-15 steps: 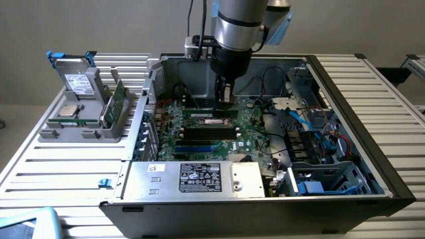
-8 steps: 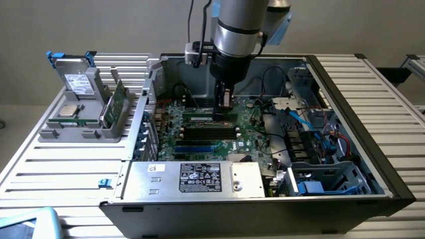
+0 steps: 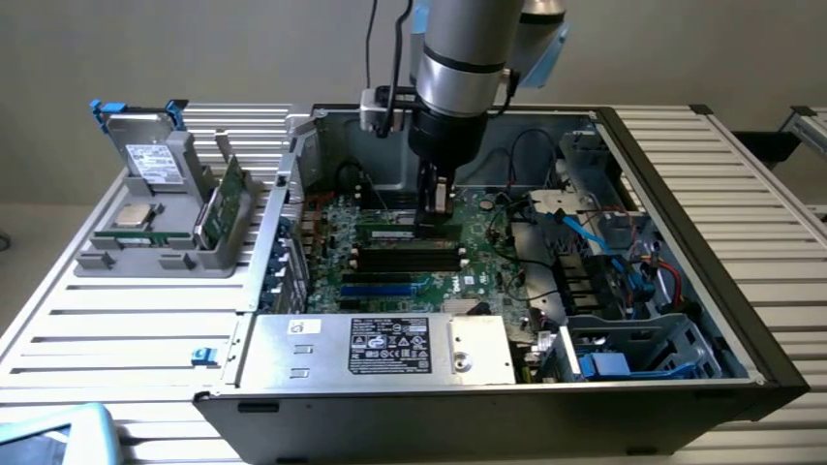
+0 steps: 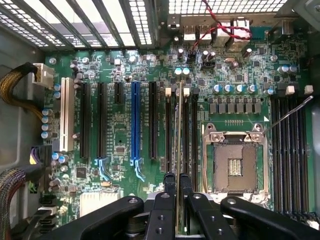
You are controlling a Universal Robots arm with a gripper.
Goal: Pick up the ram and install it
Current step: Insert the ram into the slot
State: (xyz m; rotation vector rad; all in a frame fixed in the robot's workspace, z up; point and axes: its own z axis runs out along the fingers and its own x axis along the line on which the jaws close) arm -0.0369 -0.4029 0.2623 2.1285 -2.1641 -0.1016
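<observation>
My gripper (image 3: 437, 215) reaches down into the open computer case (image 3: 672, 194), over the motherboard (image 3: 387, 281). It is shut on the ram (image 3: 391, 231), a narrow green stick held lengthwise just above the black memory slots (image 3: 407, 257). In the wrist view the ram (image 4: 179, 135) shows edge-on between the two black fingers (image 4: 170, 187), in line with the memory slots (image 4: 192, 125) beside the CPU socket (image 4: 234, 160). Whether its lower edge touches a slot I cannot tell. My gripper (image 4: 178, 176) holds the stick upright.
A grey holder (image 3: 155, 257) at the exterior view's left carries a hard drive (image 3: 153, 160), a chip and a wider green card (image 3: 228, 205). The power supply (image 3: 375, 347) fills the case's near side. Cables and a drive cage (image 3: 633, 339) crowd the exterior view's right.
</observation>
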